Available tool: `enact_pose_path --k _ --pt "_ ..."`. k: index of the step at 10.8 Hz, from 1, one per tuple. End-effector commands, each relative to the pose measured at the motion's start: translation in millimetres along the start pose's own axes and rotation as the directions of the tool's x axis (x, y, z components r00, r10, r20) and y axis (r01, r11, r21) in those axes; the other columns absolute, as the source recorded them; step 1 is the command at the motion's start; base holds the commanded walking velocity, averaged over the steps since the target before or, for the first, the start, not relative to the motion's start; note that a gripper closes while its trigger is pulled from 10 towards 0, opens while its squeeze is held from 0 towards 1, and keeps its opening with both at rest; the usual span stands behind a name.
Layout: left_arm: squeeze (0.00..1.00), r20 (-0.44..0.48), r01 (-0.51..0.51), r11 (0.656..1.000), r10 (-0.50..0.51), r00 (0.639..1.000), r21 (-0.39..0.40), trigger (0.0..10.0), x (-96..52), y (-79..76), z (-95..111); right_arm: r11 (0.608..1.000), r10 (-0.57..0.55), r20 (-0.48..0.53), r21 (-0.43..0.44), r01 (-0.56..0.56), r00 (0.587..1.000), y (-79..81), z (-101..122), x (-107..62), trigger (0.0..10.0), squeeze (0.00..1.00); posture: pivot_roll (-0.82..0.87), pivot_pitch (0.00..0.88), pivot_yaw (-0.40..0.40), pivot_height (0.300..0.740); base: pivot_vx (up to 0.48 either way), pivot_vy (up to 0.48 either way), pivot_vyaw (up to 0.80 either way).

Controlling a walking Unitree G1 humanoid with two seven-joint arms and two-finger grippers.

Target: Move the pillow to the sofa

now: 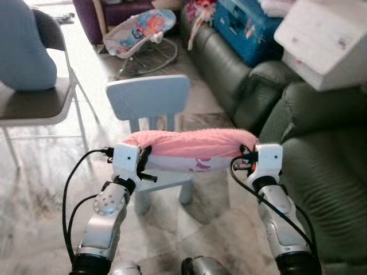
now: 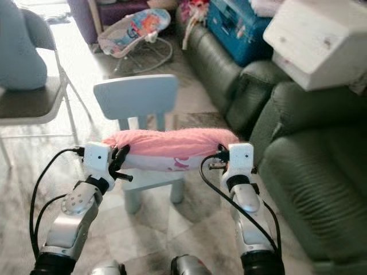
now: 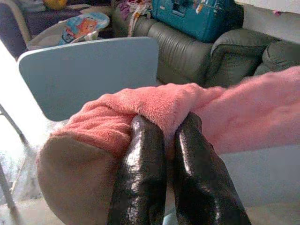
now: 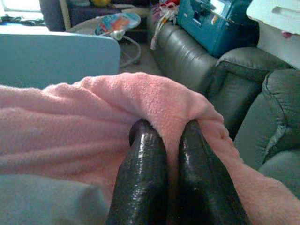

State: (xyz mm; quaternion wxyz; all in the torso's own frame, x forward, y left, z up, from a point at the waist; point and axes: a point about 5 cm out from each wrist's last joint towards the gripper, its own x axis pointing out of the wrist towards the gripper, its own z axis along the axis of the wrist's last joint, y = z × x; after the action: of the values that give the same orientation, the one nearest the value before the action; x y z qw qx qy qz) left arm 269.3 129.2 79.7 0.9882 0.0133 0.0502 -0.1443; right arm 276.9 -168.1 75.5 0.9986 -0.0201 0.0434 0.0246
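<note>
A long pink fleece pillow (image 1: pixel 192 143) with a white printed underside hangs between my two arms, just above the seat of a small light-blue child's chair (image 1: pixel 150 97). My left gripper (image 3: pixel 169 129) is shut on the pillow's left end, its black fingers (image 3: pixel 140 173) pinching a fold of fleece. At the other end my right gripper (image 4: pixel 169 129) is shut on the pillow too, pinching it the same way. The dark green leather sofa (image 1: pixel 321 166) stands to my right.
A blue case (image 1: pixel 249 28) and a white box (image 1: pixel 324 40) lie on the sofa's far part. A baby bouncer (image 1: pixel 140 31) stands at the back. A blue-grey cushion sits on a folding chair (image 1: pixel 40 103) to the left. Marble floor runs between.
</note>
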Motion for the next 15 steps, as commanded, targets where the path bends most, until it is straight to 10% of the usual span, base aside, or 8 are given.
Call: enact_pose_path --k 1,15 --pt "0.00 0.032 0.011 1.000 -0.012 0.999 0.004 10.0 -0.2 -0.4 6.8 1.000 -0.004 0.014 0.000 0.004 1.000 -1.0 3.9 0.7 10.0 0.00 -0.01 0.042 -0.054 0.740 0.259 0.000 -0.80" --pt "0.00 0.015 0.071 0.997 -0.070 0.997 -0.018 10.0 -3.0 -11.4 1.4 1.000 0.000 0.015 -0.003 0.000 1.000 -2.1 3.5 0.6 10.0 0.00 -0.01 0.039 -0.062 0.740 0.249 0.000 -0.51"
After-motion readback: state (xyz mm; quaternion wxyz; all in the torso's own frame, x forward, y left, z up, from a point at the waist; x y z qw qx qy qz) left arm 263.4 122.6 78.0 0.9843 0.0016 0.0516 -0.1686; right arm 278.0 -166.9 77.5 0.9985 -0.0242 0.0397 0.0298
